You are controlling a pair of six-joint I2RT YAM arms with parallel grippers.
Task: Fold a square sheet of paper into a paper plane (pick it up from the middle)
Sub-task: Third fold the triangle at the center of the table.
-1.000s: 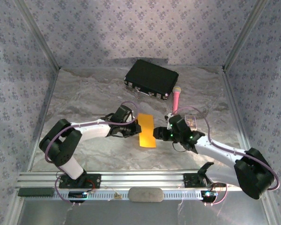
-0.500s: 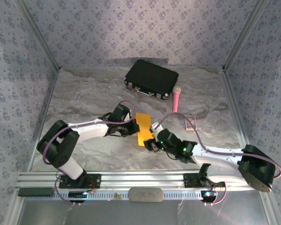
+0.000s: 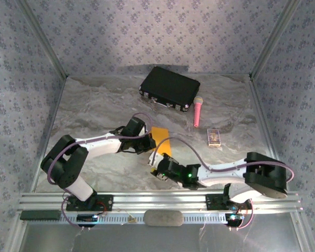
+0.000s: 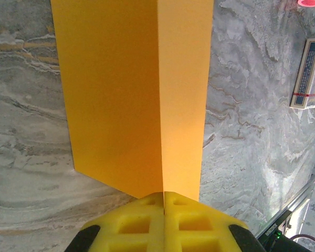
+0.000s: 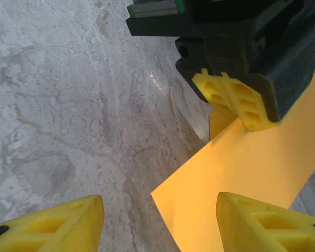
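L end effector point(image 4: 163, 197) clamped on the square sheet of paper point(image 4: 131, 89) at its fold, mid worktop point(image 3: 94, 105); crease runs straight out from it. R end effector point(image 5: 157, 215) fingers apart (nothing gripped), paper's near corner just ahead, to its right. I'd work that corner w/ R.

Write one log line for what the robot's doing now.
left hand: shut on creased orange paper | right hand: open, by paper corner | plane: unfinished
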